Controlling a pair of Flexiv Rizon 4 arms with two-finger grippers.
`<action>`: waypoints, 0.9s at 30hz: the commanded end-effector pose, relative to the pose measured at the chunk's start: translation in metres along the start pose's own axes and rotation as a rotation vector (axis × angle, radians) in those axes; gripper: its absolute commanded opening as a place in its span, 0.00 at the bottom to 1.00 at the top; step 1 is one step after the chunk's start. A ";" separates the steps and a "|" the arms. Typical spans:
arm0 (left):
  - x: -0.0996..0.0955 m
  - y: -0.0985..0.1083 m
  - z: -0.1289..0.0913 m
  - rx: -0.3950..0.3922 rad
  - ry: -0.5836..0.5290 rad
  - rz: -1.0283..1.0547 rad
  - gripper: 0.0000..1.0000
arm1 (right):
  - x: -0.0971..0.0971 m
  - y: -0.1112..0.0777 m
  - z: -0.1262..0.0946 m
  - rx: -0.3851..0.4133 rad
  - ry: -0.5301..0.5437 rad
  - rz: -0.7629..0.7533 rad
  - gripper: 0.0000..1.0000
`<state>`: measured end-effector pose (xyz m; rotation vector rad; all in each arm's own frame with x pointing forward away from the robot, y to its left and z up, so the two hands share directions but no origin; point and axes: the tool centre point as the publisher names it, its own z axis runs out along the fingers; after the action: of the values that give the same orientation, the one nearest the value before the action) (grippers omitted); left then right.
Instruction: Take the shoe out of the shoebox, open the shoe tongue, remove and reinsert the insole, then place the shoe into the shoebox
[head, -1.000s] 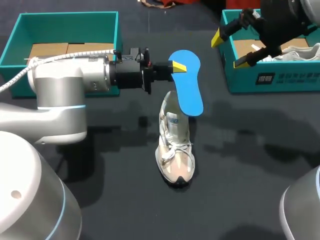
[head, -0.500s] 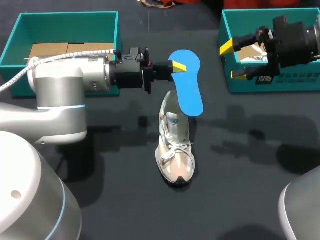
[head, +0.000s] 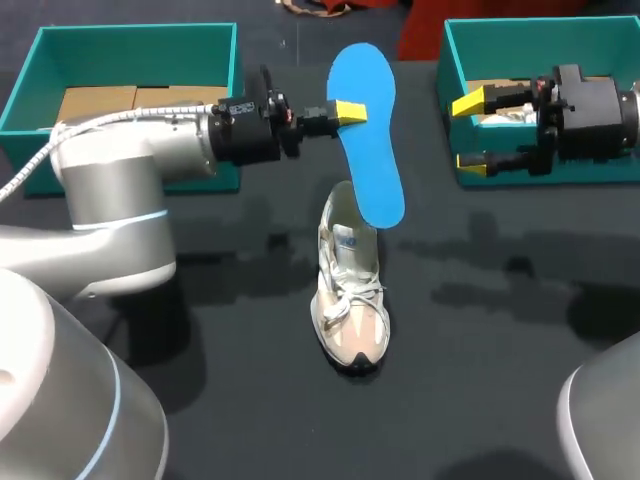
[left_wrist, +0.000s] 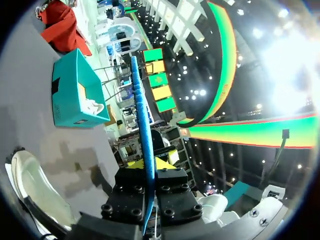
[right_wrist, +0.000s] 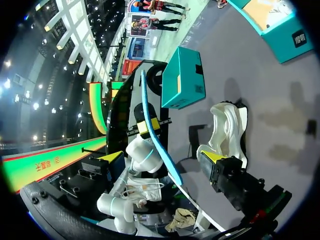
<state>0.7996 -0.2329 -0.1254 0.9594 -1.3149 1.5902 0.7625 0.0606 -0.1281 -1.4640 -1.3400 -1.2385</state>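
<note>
Head view showed you the left gripper (head: 348, 112) clamped on the blue insole (head: 367, 160) at upper centre. The insole's lower end hung over the heel opening of the shoe (head: 350, 290), which stood mid-frame on the dark table (head: 500, 380). Your right gripper (head: 470, 133) hung wide open at upper right, before the right shoebox (head: 590, 172). The left shoebox (head: 130, 40), upper left, held brown cardboard (head: 130, 98).
</note>
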 end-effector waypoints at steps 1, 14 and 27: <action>0.014 -0.002 -0.004 0.035 0.075 0.470 0.00 | -0.004 0.003 0.002 0.008 0.014 0.010 1.00; 0.024 -0.011 -0.008 0.012 0.100 0.812 0.00 | -0.008 -0.001 0.001 -0.027 0.050 0.028 1.00; 0.044 -0.005 -0.006 0.150 0.175 1.748 0.00 | -0.008 -0.001 0.001 -0.027 0.050 0.028 1.00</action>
<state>0.7962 -0.2196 -0.0846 0.2303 -1.7818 2.2814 0.7607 0.0585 -0.1355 -1.4552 -1.2686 -1.2737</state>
